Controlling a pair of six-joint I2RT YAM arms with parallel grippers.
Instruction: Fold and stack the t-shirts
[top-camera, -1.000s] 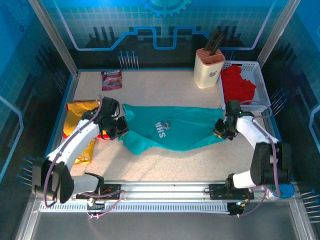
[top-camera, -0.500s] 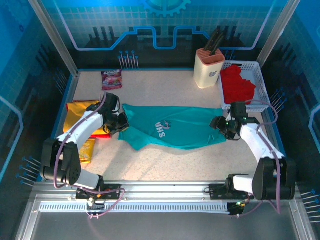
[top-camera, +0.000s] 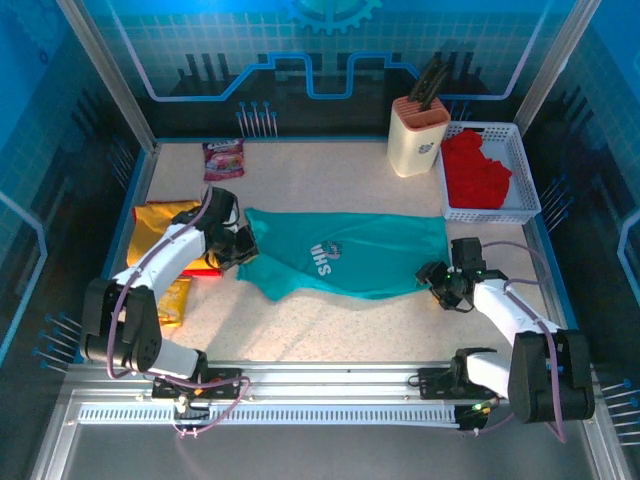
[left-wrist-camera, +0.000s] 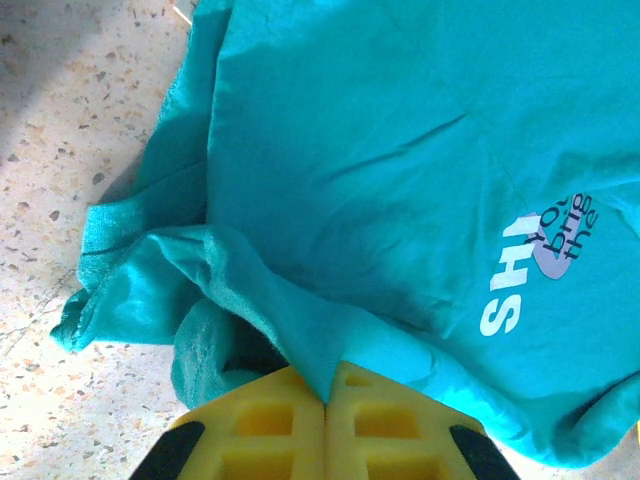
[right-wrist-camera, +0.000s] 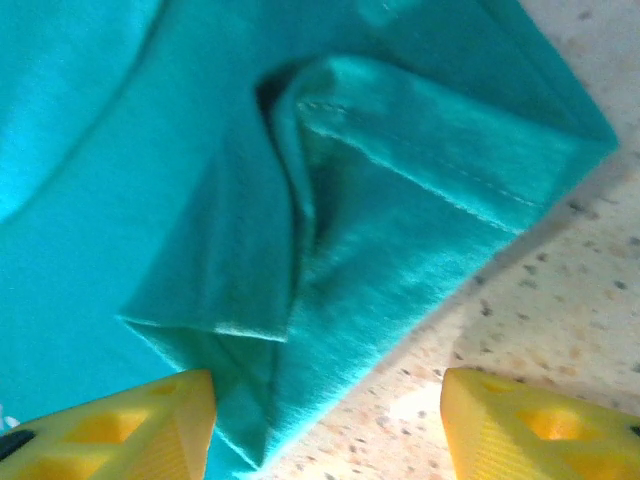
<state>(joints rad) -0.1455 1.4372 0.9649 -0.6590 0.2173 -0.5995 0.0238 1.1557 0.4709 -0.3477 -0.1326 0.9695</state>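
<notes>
While the teal t-shirt (top-camera: 350, 255) lies sideways across the counter (top-camera: 330, 175), one arm sits at each end.
Left wrist: left jaws pinch its bunched edge. Right wrist: right jaws spread, loose corner just ahead.

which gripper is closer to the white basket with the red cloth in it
Right. The right gripper is on the near side of the white basket, at the teal t-shirt's right end. The left gripper is far off at the shirt's left end.
</notes>
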